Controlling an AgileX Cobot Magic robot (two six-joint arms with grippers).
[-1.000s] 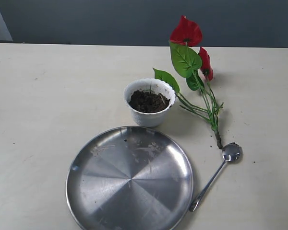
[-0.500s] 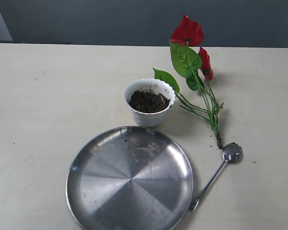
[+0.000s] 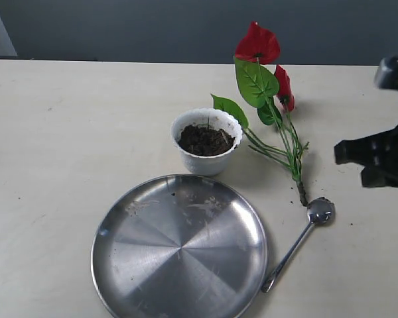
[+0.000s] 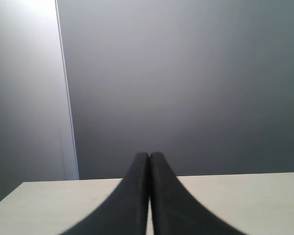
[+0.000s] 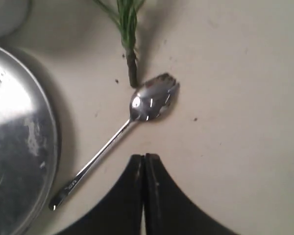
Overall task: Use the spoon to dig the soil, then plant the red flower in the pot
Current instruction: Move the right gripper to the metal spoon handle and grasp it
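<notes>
The white pot stands mid-table, filled with dark soil. To its right the red flower lies flat, its brown stem base pointing at the spoon. That silver spoon lies on the table right of the plate, bowl towards the stem. My right gripper hovers over the table to the right of the spoon, shut and empty; in the exterior view it enters from the right edge. My left gripper is shut on nothing, facing a grey wall, and is out of the exterior view.
A large round steel plate lies in front of the pot, its rim close to the spoon's handle. A corner of the pot shows in the right wrist view. A grey wall backs the table's far edge.
My right arm has come into the exterior view from the right edge, where it was absent before. Pot, flower, spoon and plate have not moved.
</notes>
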